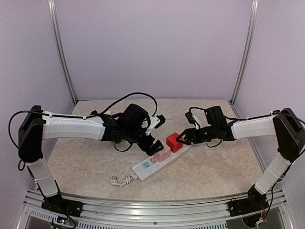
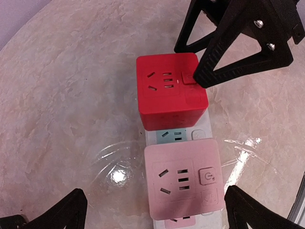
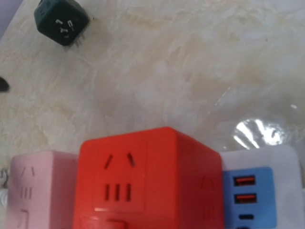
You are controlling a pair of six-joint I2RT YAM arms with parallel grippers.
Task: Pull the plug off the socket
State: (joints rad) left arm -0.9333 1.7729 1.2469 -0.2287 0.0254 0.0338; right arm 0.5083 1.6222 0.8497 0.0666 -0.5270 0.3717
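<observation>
Counter [image 1: 224, 162]: smooth and glossy. Nothing pins the power strip to it, so a pull could drag or lift the whole strip instead of freeing a plug.
Power strip [image 1: 144, 167]: lies diagonally mid-counter with its cord [image 1: 123, 180] bundled at the near end. 2 cube plugs sit in it side by side.
Left hand [image 2: 154, 192]: fingers wide, hanging over the pink cube and straddling it and the strip, seemingly pressing on neither. Unless it holds the strip down, the strip will likely rise with the pull.
Right hand [image 2: 188, 64]: fingers apart with nothing clamped. 1 fingertip sits on the red cube's top by its button, the other past the far edge. Closing from here could skid off the corner or press the button.
Red cube [image 2: 164, 90]: seated toward the strip's far end. A tilted pull may jam its pins.
Pink cube [image 2: 183, 183]: just beside the red cube, so it could get knocked.
Black cube [image 3: 61, 20]: loose on the counter, well apart, so little risk.
</observation>
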